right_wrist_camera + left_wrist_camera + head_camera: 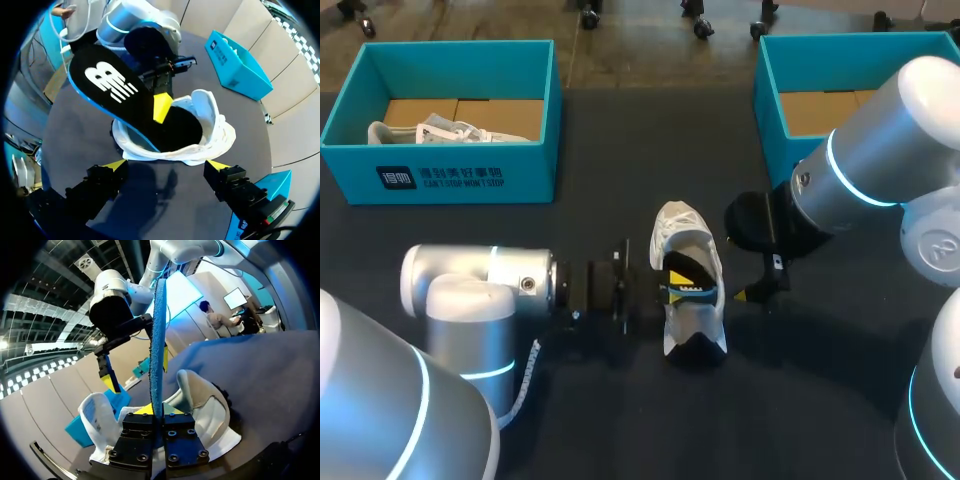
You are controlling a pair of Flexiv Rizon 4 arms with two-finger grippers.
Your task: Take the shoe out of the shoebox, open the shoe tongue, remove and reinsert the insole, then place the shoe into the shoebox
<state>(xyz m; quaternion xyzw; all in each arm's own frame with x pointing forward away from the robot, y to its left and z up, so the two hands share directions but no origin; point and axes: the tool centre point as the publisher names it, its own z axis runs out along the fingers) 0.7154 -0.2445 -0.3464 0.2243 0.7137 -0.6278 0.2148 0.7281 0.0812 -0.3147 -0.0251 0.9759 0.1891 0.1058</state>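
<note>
Left gripper (pixel 157 411): jaws clamped on insole (pixel 115 85), held on edge, one end down inside white shoe (pixel 692 325), other end sticking up out of it
Shoe lies on table (pixel 600 420), out of box, mouth wide open
Right gripper (pixel 166 165): fingers wide apart, holding nothing, just beside shoe
Judgement: take-out and tongue steps done; insole step in hand, cannot tell if going out or in
Left to do: seat insole, put shoe into shoebox (pixel 770 110) far right; far left shoebox (pixel 535 170) holds second shoe (pixel 440 130)
</note>
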